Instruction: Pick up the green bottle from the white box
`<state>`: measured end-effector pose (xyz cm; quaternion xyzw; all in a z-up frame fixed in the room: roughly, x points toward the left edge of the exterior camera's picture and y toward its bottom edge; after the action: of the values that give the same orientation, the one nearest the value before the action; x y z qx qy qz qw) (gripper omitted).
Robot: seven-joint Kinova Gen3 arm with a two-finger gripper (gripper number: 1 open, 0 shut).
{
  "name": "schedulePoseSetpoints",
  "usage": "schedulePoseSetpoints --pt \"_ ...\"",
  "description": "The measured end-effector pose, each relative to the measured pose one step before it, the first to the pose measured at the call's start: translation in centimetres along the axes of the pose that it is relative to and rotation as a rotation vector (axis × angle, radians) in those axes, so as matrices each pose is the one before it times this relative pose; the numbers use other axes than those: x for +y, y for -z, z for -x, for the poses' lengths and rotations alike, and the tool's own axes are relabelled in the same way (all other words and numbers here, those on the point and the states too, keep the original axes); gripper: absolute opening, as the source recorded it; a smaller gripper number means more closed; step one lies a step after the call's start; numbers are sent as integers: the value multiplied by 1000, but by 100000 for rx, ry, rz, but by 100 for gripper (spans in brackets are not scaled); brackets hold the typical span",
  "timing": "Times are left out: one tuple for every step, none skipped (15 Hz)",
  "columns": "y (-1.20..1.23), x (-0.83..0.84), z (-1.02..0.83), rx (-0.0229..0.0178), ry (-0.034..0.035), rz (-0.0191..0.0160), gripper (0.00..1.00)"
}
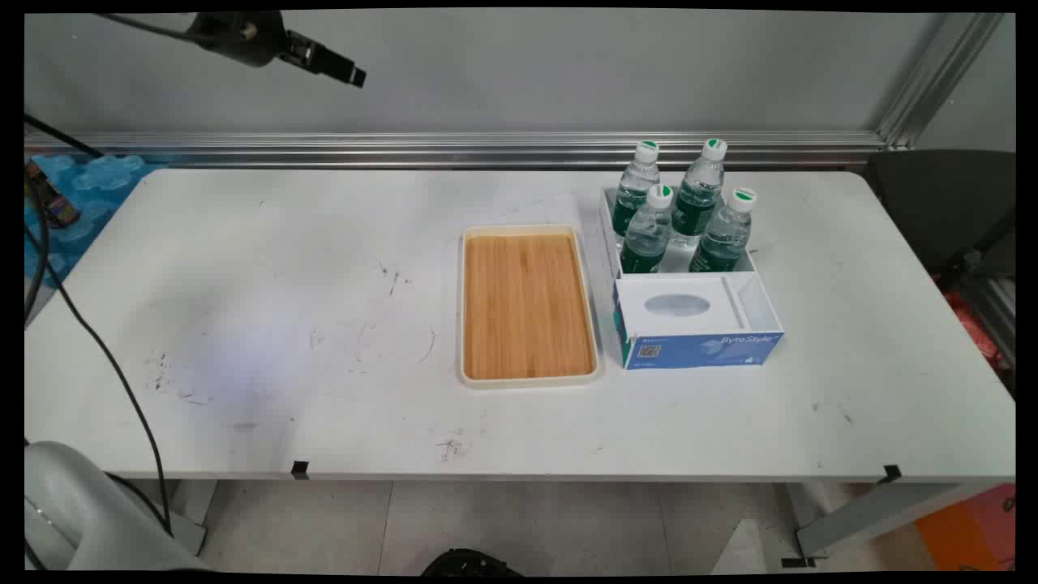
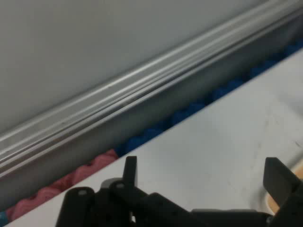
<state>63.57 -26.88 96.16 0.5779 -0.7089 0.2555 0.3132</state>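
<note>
Surface: tray at centre; box just right of it, four bottles in its rear compartment, tissue pack in front.

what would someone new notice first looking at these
Probably the wooden tray with its pale rim, lying bare at the middle of the white table. Just right of it stands a white box with four green-labelled water bottles in its far part and a blue-and-white tissue box at its near end. The gripper hangs high at the upper left, open and holding nothing.
</note>
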Motion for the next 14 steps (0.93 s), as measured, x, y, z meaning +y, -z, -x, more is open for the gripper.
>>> schedulePoseSetpoints --pt "-57 -120 -128 237 1160 -682 100" --pt "-129 -232 -258 395 2448 -1445 100" --pt "-110 -154 -197 252 1922 -1003 100" --pt "-130 -134 -210 184 1862 -974 100" --pt "-151 -64 -184 -41 1238 -606 100" --pt "-170 42 -210 -183 337 -30 100" --pt "-189 105 -164 -388 -408 396 100" --pt "-253 281 -203 -632 -1926 1378 100" --pt "-339 390 -229 -811 -3105 2155 100" --pt "-359 385 -185 -850 -3437 2225 100" --pt "-470 464 -202 -992 -4280 2713 100" --pt "-503 436 -250 -865 -4196 2805 100" --pt "-441 339 -231 -681 -3692 2362 100" --pt "-509 336 -274 -680 -4181 2712 100"
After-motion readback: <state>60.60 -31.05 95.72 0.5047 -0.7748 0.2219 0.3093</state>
